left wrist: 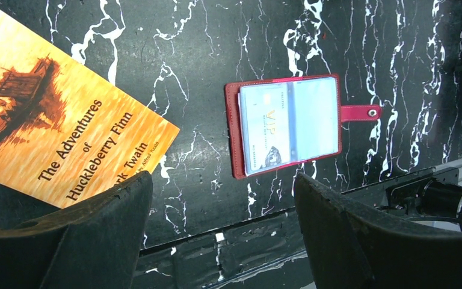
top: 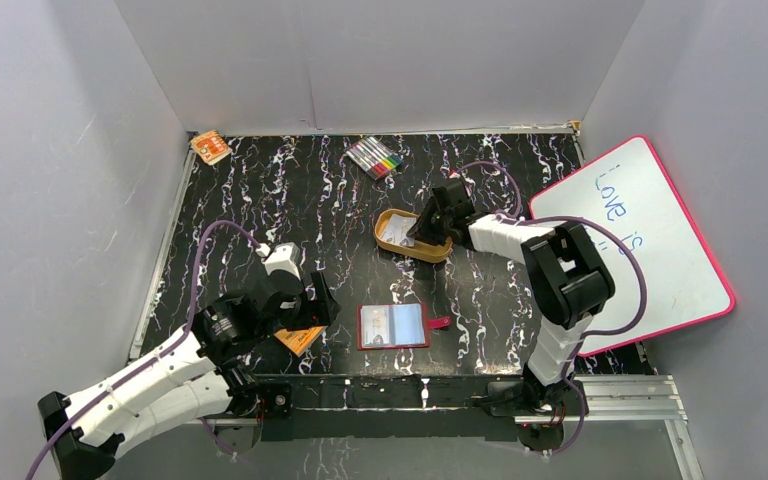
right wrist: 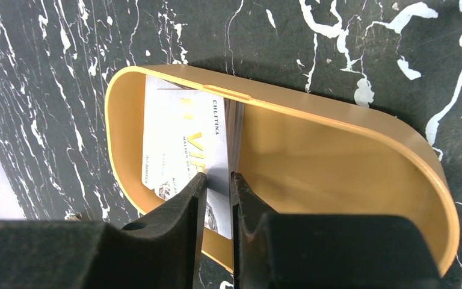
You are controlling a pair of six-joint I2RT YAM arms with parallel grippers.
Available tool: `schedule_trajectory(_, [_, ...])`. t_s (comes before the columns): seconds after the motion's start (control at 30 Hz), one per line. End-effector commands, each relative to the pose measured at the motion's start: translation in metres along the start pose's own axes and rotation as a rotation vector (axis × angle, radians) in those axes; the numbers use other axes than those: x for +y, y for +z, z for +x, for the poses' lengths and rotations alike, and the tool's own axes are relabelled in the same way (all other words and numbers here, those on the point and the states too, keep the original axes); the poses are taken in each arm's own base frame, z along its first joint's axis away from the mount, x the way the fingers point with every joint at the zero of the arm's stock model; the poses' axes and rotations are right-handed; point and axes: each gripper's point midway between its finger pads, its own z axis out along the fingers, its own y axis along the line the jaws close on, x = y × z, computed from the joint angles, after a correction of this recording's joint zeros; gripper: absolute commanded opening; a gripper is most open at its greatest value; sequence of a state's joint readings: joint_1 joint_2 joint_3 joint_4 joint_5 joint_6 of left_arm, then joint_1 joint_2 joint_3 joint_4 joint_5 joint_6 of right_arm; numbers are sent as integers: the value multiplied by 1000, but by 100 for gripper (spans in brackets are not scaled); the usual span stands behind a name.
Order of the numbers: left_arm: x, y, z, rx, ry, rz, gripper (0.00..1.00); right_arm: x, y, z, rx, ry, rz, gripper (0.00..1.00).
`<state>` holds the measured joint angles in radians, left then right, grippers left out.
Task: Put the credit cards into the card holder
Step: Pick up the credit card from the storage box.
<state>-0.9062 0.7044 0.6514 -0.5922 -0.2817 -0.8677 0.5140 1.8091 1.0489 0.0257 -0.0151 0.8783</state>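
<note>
Red card holder [top: 393, 326] lies open near the worktop's [top: 260, 190] front edge, left gripper [left wrist: 222, 189] beside it, fingers wide apart; right gripper's [right wrist: 218, 192] fingers narrowly straddle a credit card [right wrist: 177, 138] in the tan tin [right wrist: 337, 156], grip uncertain.

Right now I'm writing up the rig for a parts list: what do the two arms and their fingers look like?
The left arm and right arm have white shells and black joints. A purple cable runs along each. The fingers are matt black, thick and tapered, with scuffed edges.
</note>
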Motion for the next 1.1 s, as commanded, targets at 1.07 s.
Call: schedule_trajectory(1.07, [6, 4, -6, -33, 12, -38, 84, 30, -63, -28, -122, 106, -132, 0])
